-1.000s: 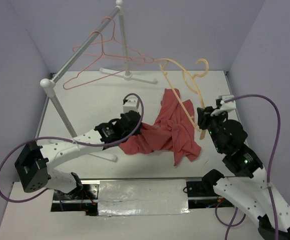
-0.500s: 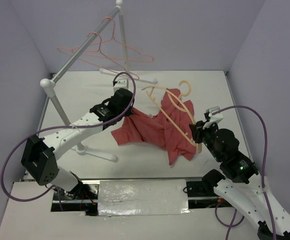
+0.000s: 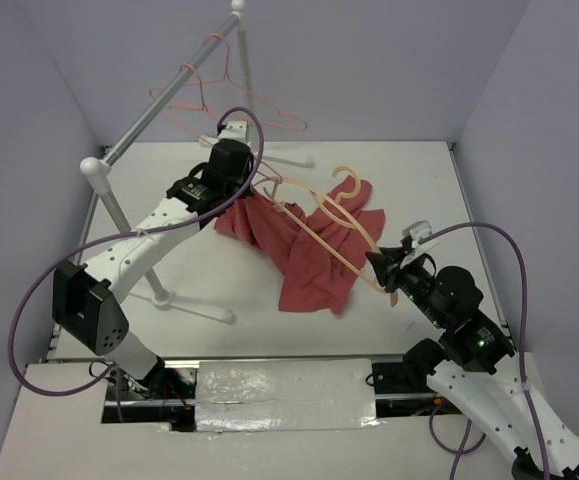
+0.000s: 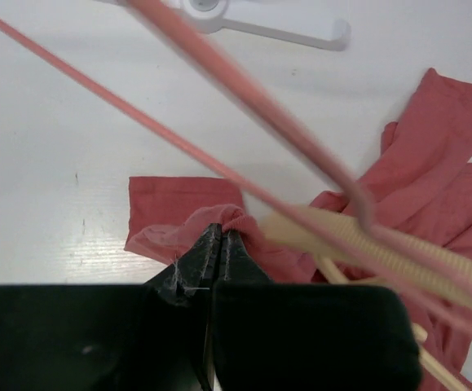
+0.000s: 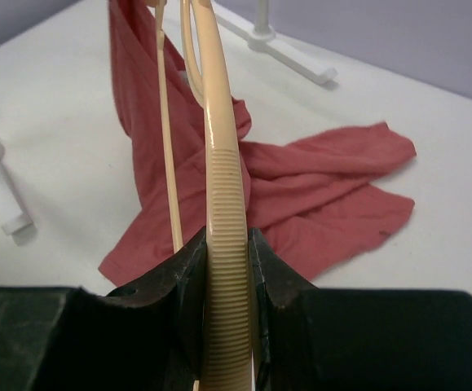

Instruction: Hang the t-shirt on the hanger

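Right wrist: right gripper [image 5: 224, 244] tight around ribbed beige hanger [image 5: 218, 155]; left gripper [image 4: 222, 238] tight on crumpled faded-red t-shirt [image 4: 435, 138]

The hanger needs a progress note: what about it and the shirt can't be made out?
- Right wrist: the hanger runs off the top edge; the right pincer covers its near end.
- Top external: t-shirt folds hide whether the hanger sits inside the neck.
- Left wrist: blurred wire hangers streak across the hanger.
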Tool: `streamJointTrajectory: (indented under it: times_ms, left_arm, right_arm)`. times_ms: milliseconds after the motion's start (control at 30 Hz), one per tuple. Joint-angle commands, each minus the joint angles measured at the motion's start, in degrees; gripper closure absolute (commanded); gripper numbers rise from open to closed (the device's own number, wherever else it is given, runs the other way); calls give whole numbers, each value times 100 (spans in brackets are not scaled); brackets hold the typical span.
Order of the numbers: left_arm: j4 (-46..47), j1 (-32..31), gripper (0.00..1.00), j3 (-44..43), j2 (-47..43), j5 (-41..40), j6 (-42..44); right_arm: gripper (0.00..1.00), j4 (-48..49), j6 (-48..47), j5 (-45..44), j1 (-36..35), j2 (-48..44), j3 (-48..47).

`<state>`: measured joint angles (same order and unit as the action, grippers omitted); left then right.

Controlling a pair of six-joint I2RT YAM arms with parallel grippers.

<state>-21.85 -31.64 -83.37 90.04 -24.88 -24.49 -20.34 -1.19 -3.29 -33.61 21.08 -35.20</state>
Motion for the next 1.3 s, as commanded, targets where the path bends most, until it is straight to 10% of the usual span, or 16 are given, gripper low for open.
streamJointTrajectory:
  times_ms: [0,1267]
  left_arm:
    - [14,-18,100,-311,-48,202,357]
    - [426,184,100,1622,-1261,-404,5]
  right_arm:
    - [100,724,-144,582,-6,-244,39]
    - [100,838,559,-823,-1623,300,690]
